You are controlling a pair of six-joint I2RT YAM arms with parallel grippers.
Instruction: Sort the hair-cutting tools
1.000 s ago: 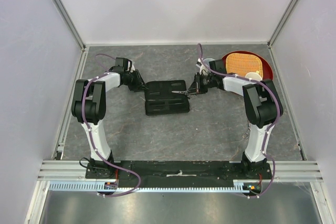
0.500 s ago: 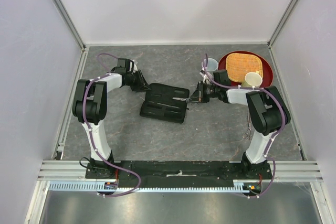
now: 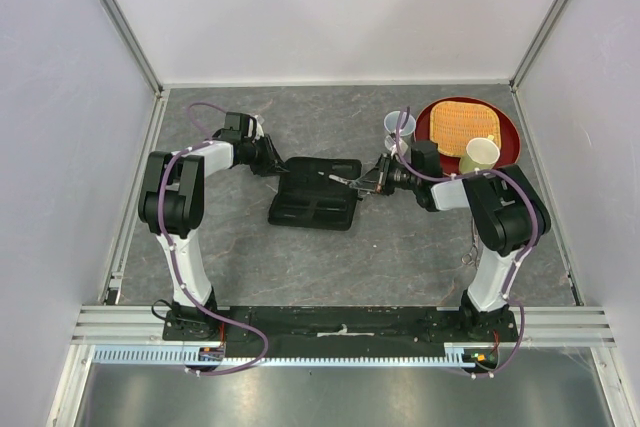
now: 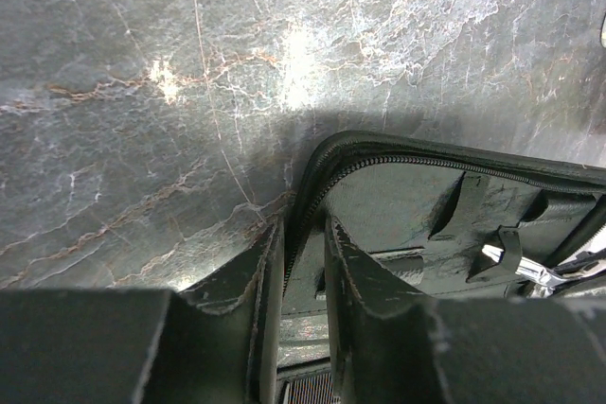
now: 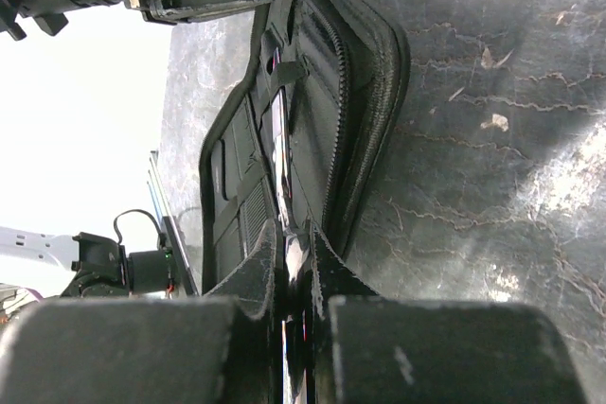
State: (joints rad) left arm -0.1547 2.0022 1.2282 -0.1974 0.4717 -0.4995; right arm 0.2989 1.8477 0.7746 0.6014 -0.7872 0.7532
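Left gripper (image 3: 272, 163): narrow, clamped on the zipped rim of the flat black rectangular folding case (image 3: 312, 205) at its upper-left corner, likely to steady it.
Right gripper (image 3: 368, 182): pinching thin silver metal scissors (image 3: 345, 179) over the case's upper-right part, centre frame, apparently sliding them under a strap (image 4: 509, 243).
Change: case, skewed half a second ago, now sits nearly square.

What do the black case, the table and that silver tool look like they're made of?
The case: matte black fabric or leatherette, zipper along its rim. The table: glossy grey veined stone or a laminate print; glare shows. The silver tool: polished metal, bright reflections, probably steel.
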